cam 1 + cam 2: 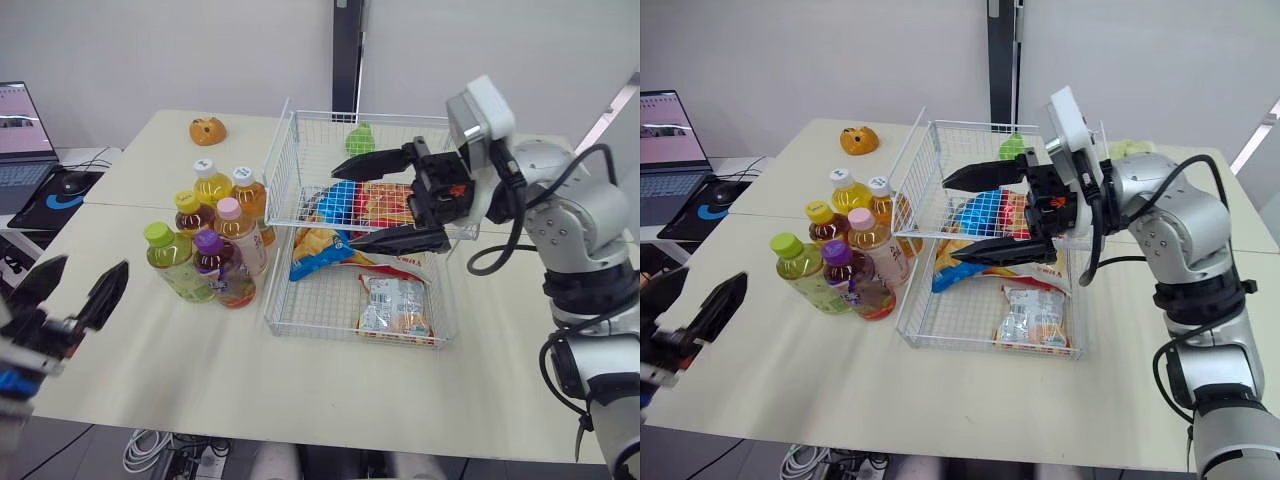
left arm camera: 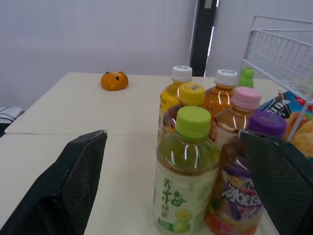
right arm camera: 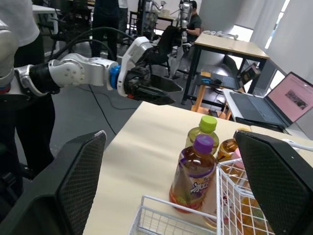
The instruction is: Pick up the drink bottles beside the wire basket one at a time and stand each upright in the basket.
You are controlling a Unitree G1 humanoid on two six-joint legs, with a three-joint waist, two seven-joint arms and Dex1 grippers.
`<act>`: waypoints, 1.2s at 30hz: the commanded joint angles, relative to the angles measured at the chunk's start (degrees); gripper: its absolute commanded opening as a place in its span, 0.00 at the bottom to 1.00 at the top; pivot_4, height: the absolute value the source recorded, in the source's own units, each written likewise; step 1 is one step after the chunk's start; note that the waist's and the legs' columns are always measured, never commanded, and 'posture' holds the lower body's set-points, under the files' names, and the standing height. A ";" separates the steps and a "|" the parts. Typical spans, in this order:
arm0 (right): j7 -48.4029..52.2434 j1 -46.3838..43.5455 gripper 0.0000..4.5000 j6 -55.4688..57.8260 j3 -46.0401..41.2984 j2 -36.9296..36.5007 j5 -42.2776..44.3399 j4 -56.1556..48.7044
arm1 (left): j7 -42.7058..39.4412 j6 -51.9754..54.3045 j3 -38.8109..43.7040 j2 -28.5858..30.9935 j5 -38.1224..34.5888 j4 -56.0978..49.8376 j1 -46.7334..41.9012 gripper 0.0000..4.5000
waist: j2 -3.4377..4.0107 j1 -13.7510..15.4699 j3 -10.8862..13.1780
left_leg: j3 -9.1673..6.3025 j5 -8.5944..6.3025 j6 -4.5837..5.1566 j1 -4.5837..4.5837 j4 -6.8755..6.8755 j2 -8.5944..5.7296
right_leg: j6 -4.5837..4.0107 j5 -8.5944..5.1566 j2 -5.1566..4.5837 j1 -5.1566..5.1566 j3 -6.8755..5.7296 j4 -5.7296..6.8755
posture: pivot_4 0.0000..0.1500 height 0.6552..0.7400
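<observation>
Low at the near left edge of the table [image 1: 200, 390], the left gripper [image 1: 87, 272] is held with its two black fingers spread apart and nothing between them. It is pointed toward the drink bottles [image 1: 238, 232] and kept short of them.

Six bottles are stood upright in a tight cluster on the table, just beside the left wall of the wire basket [image 1: 283, 170].
- **Front:** the green-capped bottle [image 2: 188, 176] is filled with pale yellow-green drink and wrapped in a pale label with green characters. Touching it is the purple-capped bottle [image 1: 226, 275], with reddish drink and a purple and orange label.
- **Middle:** the pink-capped bottle [image 1: 243, 240] and the yellow-capped bottle [image 1: 190, 212] are placed behind these, both amber.
- **Back:** the white-capped yellow bottle [image 1: 211, 186] and the white-capped amber bottle [image 1: 252, 198] are set last.

Snack packets [image 1: 395, 305] are laid on the floor of the white basket.

Over the basket the right gripper [image 1: 345, 208] is held with its fingers wide apart and empty, aimed toward the bottles.

An orange toy [image 1: 207, 130] is set far back on the table, and a laptop [image 1: 20, 120] is seen at the far left.
</observation>
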 commanded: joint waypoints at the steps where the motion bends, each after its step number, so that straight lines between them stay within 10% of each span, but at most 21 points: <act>1: -3.66 0.91 1.00 1.67 -3.90 -1.88 0.92 -4.80 | 0.28 0.23 -5.54 2.48 3.71 5.67 -6.77 1.00 | 0.00 -0.09 0.00 | 0.00 0.04 -0.07 -0.02 -0.01 0.01 | 0.00 0.00 0.00 0.00 -0.02 -0.03 | 1.00 1.00; 14: -11.95 5.15 1.00 7.27 -8.51 -5.15 3.78 -13.33 | -3.64 -1.94 -17.46 3.40 13.29 16.98 -22.54 1.00 | 0.00 -0.35 0.03 | -0.11 0.14 -0.28 -0.20 -0.13 0.04 | 0.01 0.00 0.00 -0.02 -0.21 -0.31 | 1.00 1.00; 25: -13.28 5.56 1.00 7.64 -8.88 -5.46 4.66 -14.14 | -6.14 -1.31 -16.76 3.43 14.45 15.76 -20.52 0.33 | 0.02 -0.29 0.04 | -0.30 0.15 -0.29 -0.38 -0.12 0.03 | 0.01 0.00 -0.01 -0.04 -0.39 -0.41 | 1.00 1.00; 36: -12.68 4.60 1.00 6.21 -7.61 -4.48 4.94 -12.17 | -6.81 6.85 -4.50 8.58 3.86 11.05 -18.36 0.31 | -0.02 -1.34 0.07 | -0.43 0.15 -0.29 -0.52 -0.15 0.04 | 0.01 0.00 0.01 -0.04 -0.51 -0.62 | 1.00 1.00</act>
